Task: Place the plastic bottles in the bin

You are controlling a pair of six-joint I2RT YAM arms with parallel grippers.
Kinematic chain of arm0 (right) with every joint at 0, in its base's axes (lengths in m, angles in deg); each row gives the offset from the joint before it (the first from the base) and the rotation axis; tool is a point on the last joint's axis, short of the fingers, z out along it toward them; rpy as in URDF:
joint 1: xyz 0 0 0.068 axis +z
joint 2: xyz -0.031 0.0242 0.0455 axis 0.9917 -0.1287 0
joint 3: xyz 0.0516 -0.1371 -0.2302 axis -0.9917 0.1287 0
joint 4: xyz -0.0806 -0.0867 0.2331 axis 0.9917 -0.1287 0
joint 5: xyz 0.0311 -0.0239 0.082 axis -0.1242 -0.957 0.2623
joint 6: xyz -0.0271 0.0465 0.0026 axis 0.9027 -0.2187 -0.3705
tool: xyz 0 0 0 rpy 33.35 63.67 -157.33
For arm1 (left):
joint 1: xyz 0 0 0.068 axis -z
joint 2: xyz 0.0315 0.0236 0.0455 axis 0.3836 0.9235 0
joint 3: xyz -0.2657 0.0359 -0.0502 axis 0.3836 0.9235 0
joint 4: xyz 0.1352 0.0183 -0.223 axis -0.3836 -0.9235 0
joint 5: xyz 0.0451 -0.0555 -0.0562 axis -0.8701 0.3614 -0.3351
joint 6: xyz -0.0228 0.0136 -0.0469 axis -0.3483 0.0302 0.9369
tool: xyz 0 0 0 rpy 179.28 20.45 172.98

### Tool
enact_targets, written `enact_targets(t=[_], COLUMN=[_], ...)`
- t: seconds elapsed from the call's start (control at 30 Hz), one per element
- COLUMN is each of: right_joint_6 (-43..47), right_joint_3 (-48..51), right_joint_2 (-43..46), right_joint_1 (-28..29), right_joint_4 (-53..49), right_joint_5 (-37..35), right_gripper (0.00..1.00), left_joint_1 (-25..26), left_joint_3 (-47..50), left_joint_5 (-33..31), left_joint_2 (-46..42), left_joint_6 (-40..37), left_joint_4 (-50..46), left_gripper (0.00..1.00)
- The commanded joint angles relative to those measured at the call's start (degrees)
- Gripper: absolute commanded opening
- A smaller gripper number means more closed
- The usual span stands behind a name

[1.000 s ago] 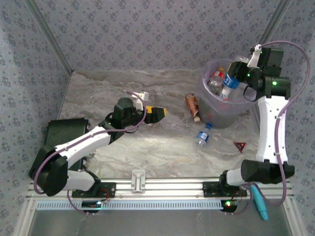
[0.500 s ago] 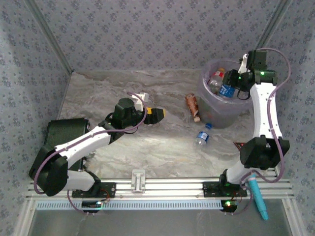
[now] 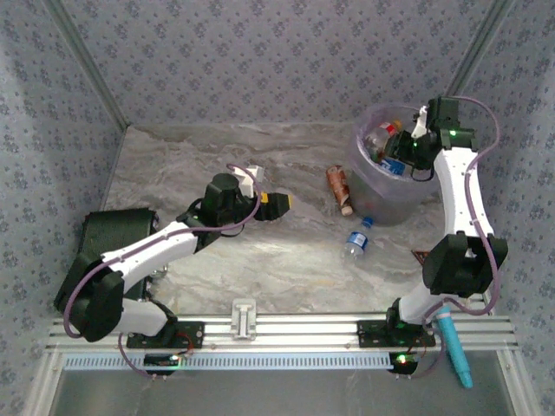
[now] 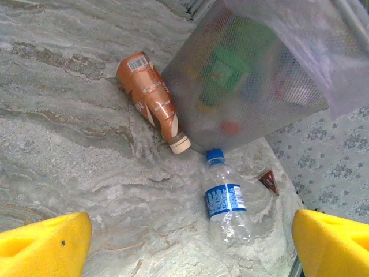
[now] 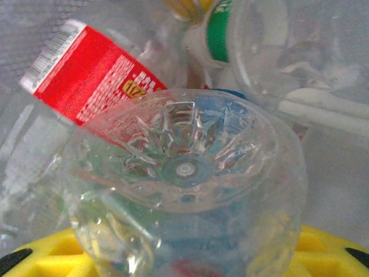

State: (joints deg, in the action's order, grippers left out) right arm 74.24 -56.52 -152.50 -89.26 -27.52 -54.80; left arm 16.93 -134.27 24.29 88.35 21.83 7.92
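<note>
The right arm stands tall at the table's four o'clock, forearm rising toward two o'clock, wrist tipped over the bin (image 3: 381,208); the right gripper (image 3: 400,161) hangs inside the rim, fingers clamped on a clear bottle (image 5: 184,173); the left arm lies low, stretched toward centre, the left gripper (image 3: 276,203) spread wide; an orange-brown bottle (image 4: 151,98) and a blue-capped bottle (image 4: 226,202) lie at the bin's seven o'clock foot.

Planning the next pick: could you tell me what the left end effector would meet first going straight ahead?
Probably the clear blue-labelled bottle lying before the bin; depth is unclear.
</note>
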Motion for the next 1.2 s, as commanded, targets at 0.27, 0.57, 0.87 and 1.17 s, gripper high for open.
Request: enact_targets(t=[0.27,0.57,0.87,1.17], right_joint_6=[2.33,2.89,2.97,0.96], right_joint_3=[-9.79,-16.11,-20.88,-13.34], right_joint_2=[2.13,0.62,-4.15,0.85], right_joint_1=[1.20,-1.31,-3.32,-4.77], right_joint_4=[-6.15,-6.08,-2.29,-2.58], right_joint_5=[-5.97,-6.97,-8.87,-10.89], right_gripper=[0.84,0.79,0.56,0.46], left_joint_1=[0.00,-0.02,-0.01,0.00], left_joint_3=[-2.79,-2.62,-1.64,-0.42], left_joint_5=[1.35,1.73,0.84,-0.32], left_joint_2=[1.75,1.94,0.14,-1.11], left_joint_6=[-0.42,-0.36,-0.70,-0.92], left_joint_4=[0.97,1.02,0.26,-0.06], left_gripper=[0.89,0.89,0.89,0.89])
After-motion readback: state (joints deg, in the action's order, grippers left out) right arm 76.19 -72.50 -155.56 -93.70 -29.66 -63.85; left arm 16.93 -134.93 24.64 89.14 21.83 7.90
